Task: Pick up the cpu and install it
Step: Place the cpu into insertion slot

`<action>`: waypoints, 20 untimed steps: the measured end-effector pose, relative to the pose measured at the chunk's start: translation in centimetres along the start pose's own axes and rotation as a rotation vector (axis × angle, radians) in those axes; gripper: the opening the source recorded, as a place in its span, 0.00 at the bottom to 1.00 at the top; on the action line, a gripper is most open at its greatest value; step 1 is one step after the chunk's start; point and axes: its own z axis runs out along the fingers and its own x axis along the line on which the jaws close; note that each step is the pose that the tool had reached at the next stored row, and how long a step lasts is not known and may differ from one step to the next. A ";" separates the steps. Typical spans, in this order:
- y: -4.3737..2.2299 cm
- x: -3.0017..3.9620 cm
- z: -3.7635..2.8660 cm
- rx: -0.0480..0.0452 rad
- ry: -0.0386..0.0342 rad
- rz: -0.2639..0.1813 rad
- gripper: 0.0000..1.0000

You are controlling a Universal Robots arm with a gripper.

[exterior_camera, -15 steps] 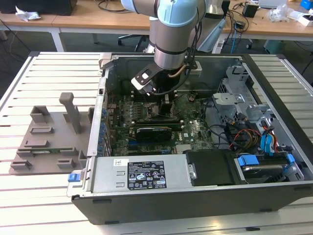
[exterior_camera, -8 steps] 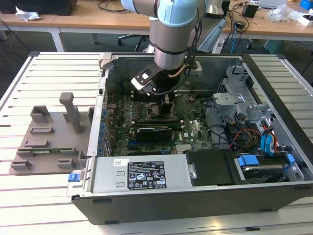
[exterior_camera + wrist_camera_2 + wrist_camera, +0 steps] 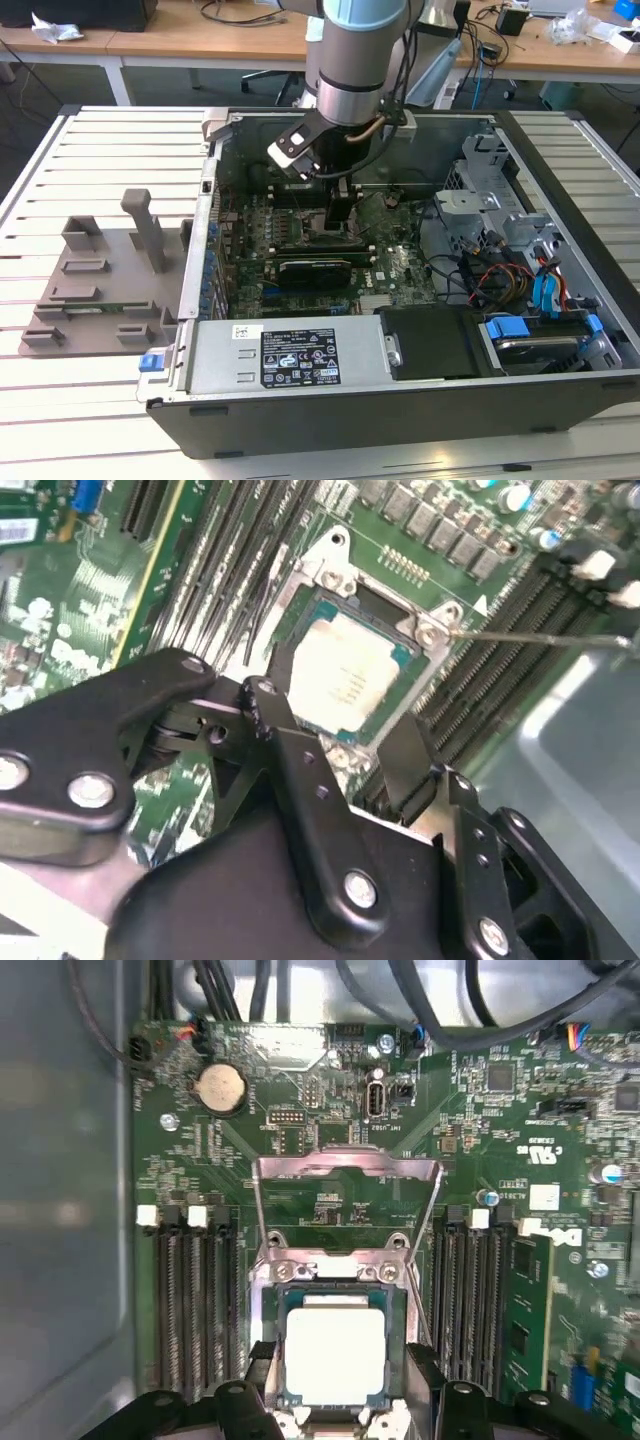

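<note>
Sitting flat in its socket [image 3: 335,1260], the cpu [image 3: 335,1355] shows its silvery top and pale rim in both wrist views; it lies level, with a thin green edge around the metal. My hand [image 3: 340,1372] is open above it; the two black fingers [image 3: 300,770] stand apart, one on each side of the chip, wider than the chip itself, and I see no pinch on its rim. The socket's metal load plate [image 3: 345,1165] stands raised off the chip, hinged at one side of the socket; a thin metal lever [image 3: 540,637] runs off from one corner of the socket.

Rows of dark memory slots [image 3: 190,1300] flank the socket on two sides; one green memory module [image 3: 525,1310] is fitted in the outermost slot of one row. A round coin cell [image 3: 220,1088] sits on the green motherboard [image 3: 480,1120] past the load plate, near a bundle of black cables [image 3: 240,990].

In the exterior view my arm [image 3: 355,50] reaches down into an open computer case [image 3: 400,405] lying on its side; the hand [image 3: 340,215] is low over the board, near the middle of the case. A power supply [image 3: 290,355] with a label fills the near edge of the case; drive bays with blue tabs [image 3: 505,328] sit toward the exterior view's right. The case rests on a white slatted surface [image 3: 100,150]; a grey fixture tray [image 3: 100,290] lies on it at the exterior view's left, just beside the case.
</note>
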 end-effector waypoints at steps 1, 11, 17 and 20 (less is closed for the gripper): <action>-0.02 0.06 -0.41 0.0001 -0.0006 0.000 0.62; -0.18 0.22 -4.43 0.0001 -0.0032 0.000 0.11; -0.25 0.24 -6.23 -0.0001 -0.0043 0.000 0.11; -0.25 0.23 -6.27 0.0001 -0.0046 0.000 0.11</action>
